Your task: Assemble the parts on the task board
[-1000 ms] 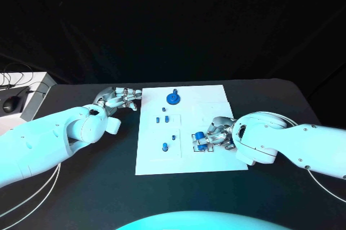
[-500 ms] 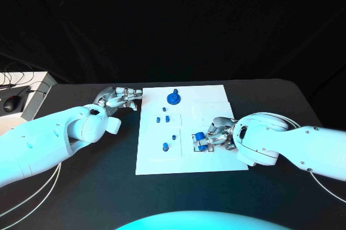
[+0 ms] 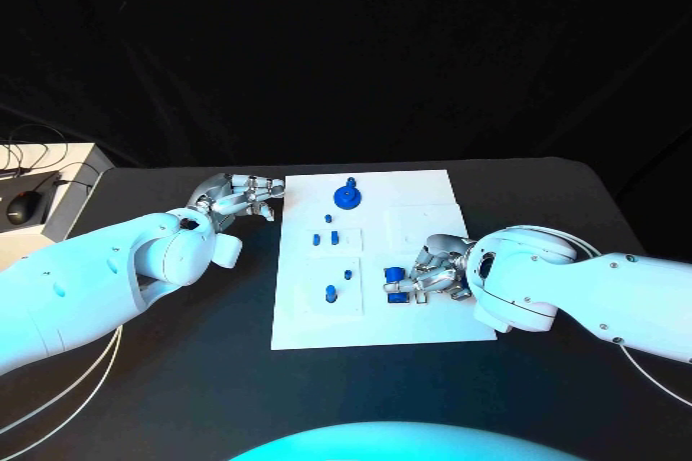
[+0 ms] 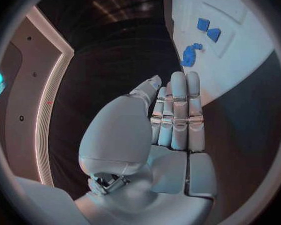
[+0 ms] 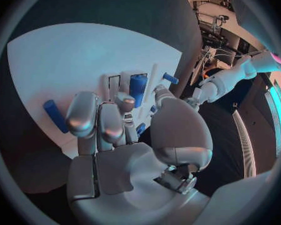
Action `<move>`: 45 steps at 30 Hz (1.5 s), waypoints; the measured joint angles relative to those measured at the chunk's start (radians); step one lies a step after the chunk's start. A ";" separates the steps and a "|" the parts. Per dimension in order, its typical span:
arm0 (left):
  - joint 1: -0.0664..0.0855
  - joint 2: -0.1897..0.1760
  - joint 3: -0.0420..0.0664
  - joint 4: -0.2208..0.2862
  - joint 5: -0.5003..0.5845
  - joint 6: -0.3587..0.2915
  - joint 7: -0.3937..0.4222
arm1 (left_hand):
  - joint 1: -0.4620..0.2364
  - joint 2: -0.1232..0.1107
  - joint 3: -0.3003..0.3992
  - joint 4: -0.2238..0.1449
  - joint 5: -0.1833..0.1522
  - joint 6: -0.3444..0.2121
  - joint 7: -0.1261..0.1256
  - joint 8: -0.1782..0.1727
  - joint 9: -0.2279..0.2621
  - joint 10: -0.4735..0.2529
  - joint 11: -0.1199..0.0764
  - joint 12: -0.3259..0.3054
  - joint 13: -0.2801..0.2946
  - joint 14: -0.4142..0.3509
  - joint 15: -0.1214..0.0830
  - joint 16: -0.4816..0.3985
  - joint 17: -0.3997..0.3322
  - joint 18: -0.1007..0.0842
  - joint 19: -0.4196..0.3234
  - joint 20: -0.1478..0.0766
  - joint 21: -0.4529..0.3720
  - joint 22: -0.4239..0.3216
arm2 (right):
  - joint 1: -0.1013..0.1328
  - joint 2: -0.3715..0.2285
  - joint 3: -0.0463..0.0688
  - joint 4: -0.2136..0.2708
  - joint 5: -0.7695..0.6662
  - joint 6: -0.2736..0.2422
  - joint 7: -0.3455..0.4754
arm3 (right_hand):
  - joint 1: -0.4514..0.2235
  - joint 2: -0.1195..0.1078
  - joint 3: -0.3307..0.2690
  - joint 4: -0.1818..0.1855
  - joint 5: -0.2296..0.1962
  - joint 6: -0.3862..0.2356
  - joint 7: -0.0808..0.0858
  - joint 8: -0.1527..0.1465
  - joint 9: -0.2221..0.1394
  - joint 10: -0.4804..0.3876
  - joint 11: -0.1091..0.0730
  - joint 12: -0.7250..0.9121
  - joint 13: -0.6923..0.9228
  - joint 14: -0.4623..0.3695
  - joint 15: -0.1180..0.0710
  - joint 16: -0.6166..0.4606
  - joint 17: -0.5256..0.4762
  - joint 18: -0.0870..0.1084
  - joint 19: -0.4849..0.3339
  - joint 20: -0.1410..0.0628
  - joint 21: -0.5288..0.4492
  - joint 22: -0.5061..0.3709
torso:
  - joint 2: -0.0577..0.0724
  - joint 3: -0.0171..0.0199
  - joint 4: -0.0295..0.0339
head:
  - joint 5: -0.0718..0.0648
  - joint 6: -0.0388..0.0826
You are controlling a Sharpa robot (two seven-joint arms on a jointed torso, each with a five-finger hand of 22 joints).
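The white task board (image 3: 433, 196) lies mid-table. My right hand (image 3: 433, 276) hovers above its right side, over a blue cylinder (image 3: 392, 274) (image 5: 138, 87) that lies in its slot, not held. The cylinder's near end shows just nearer me. A blue peg (image 5: 55, 116) lies flat on the board beside the fingers. A large round blue part (image 3: 346, 195) stands at the board's far edge. Small blue parts (image 3: 326, 239) (image 3: 329, 295) sit in the left half. My left hand (image 3: 238, 196) (image 4: 175, 115) hovers off the board's far left corner, fingers straight, holding nothing.
A pale box (image 3: 65, 196) with a dark mouse and cables stands at the table's far left edge. Bare black table (image 3: 534, 196) surrounds the board on both sides.
My right hand has shifted slightly left over the slots, and the blue cylinder at its fingertips shows more fully. The left hand has not moved.
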 measured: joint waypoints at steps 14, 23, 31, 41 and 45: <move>0.000 -0.001 0.000 0.000 0.000 0.000 -0.001 | 0.000 0.000 0.000 0.000 0.000 0.000 0.000 0.000 0.000 0.000 0.000 0.000 0.000 0.000 0.000 0.000 0.000 0.000 0.000 0.000 0.000 0.000 | -0.001 -0.009 0.000 0.004 0.000 -0.037 0.026 | -0.007 0.125 -0.203 -0.051 0.071 0.000 0.000 0.008 0.008 -0.002 -0.002 0.000 0.000 0.000 0.000 0.000 0.003 0.000 0.000 0.000 0.000 0.000 | 0.000 0.0002 0.0001 | 0.000 0.001; 0.000 -0.001 0.000 0.000 0.000 0.000 -0.001 | 0.000 0.000 0.000 0.000 0.000 0.000 0.000 0.000 0.000 0.000 0.000 0.000 0.000 0.000 0.000 0.000 0.000 0.000 0.000 0.000 0.000 0.000 | -0.001 -0.035 0.000 0.001 0.021 -0.139 0.137 | 0.042 0.206 -0.258 -0.168 0.185 0.000 0.000 0.018 0.014 -0.002 -0.002 0.008 0.004 0.000 0.000 0.000 -0.003 0.000 -0.004 -0.004 0.000 0.001 | 0.000 0.0004 0.0001 | -0.001 0.006; 0.000 -0.002 0.000 0.000 0.000 0.000 -0.001 | 0.000 0.000 0.003 0.003 0.000 0.000 0.000 0.000 0.000 0.000 0.000 0.000 0.000 0.000 0.000 0.000 -0.001 0.000 0.000 0.000 0.000 0.000 | -0.001 -0.075 0.001 0.003 0.068 -0.243 0.278 | 0.140 0.252 -0.194 -0.261 0.164 0.003 -0.003 0.027 0.021 0.002 -0.006 0.014 0.010 0.000 0.000 -0.004 -0.007 0.000 -0.004 -0.004 0.000 0.000 | 0.000 0.0011 0.0001 | -0.003 0.012; 0.000 -0.002 0.000 0.001 0.000 0.000 0.000 | 0.000 0.000 0.003 0.003 0.000 0.000 0.000 0.000 0.000 0.000 0.000 0.000 0.000 0.000 0.000 0.000 -0.001 0.000 0.000 0.000 0.000 0.000 | 0.015 -0.173 0.001 -0.014 0.119 -0.192 0.346 | 0.127 0.220 -0.110 -0.298 0.134 0.009 0.002 -0.010 -0.013 0.002 -0.006 0.002 0.005 0.000 0.000 -0.008 -0.010 0.000 -0.004 -0.004 -0.008 0.000 | 0.000 0.0011 -0.0012 | -0.008 0.017; 0.000 -0.003 0.000 0.001 0.000 0.000 0.002 | 0.000 0.000 0.002 0.004 0.000 0.000 0.000 0.000 0.000 0.000 0.000 0.000 0.000 0.000 0.000 0.000 -0.001 0.000 0.000 0.000 0.000 0.000 | 0.037 -0.208 0.003 -0.023 0.117 -0.101 0.325 | 0.118 0.213 -0.110 -0.280 0.146 0.018 0.011 -0.041 -0.039 0.002 -0.005 -0.008 0.001 0.000 0.000 -0.008 -0.007 0.000 -0.004 -0.003 -0.008 0.000 | 0.000 0.0009 -0.0015 | -0.017 0.018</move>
